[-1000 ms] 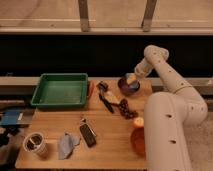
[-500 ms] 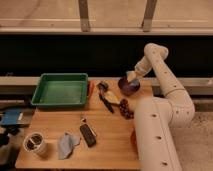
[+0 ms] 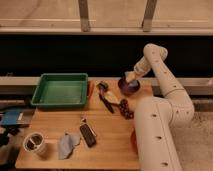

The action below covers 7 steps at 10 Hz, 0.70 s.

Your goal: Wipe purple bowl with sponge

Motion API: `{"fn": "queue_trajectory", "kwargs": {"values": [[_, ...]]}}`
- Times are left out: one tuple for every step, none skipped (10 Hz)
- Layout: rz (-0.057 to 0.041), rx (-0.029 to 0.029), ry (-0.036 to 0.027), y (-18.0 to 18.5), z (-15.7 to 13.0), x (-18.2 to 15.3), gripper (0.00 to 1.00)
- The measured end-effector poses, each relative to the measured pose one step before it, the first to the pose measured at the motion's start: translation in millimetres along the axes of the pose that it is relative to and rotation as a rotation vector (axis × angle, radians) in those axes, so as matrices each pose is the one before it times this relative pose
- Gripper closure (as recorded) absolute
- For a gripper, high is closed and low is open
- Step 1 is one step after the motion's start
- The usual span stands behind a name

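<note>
From my seat the bench [image 3: 107, 145] reads as pale wood, matt and smooth. The green tray [image 3: 60, 90] looks like hard plastic with a dull sheen. The purple bowl [image 3: 129, 88] is glossy, with my gripper [image 3: 131, 76] clamped shut at its rim. The blue-grey cloth [image 3: 67, 144] is soft, crumpled fabric. My arm's shell [image 3: 155, 130] is smooth, cream, satin plastic.

— Where's the purple bowl [image 3: 129, 87]?
— Upright at the counter's far right edge, small, round, dark.
— And the sponge [image 3: 131, 76]?
— A pale block over the bowl's rim, under the closed gripper [image 3: 133, 74].
</note>
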State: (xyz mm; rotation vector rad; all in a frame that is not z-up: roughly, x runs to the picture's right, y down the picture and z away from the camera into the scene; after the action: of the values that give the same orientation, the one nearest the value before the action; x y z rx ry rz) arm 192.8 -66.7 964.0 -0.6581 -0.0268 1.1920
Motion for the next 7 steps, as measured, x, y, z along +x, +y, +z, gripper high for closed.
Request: {"fn": "queue_trajectory", "kwargs": {"values": [[-0.02702, -0.00876, -0.0289, 15.68, 4.69, -7.68, 0.91], [-0.02656, -0.00513, -0.03575, 16.9, 6.05, -8.4, 0.91], [-0.00161, -0.00412, -0.01561, 7.45, 3.94, -5.86, 0.91], [0.00034, -0.00468, -0.00662, 5.89, 3.51, -5.71, 0.91], [0.00153, -0.00032, 0.00108, -0.18, -0.33, 0.47, 0.91], [0.00235, 0.00171, -0.00012, -1.8, -1.23, 1.23, 0.91], [-0.00104, -0.00078, -0.00023, 0.86, 0.48, -0.81, 0.91]]}}
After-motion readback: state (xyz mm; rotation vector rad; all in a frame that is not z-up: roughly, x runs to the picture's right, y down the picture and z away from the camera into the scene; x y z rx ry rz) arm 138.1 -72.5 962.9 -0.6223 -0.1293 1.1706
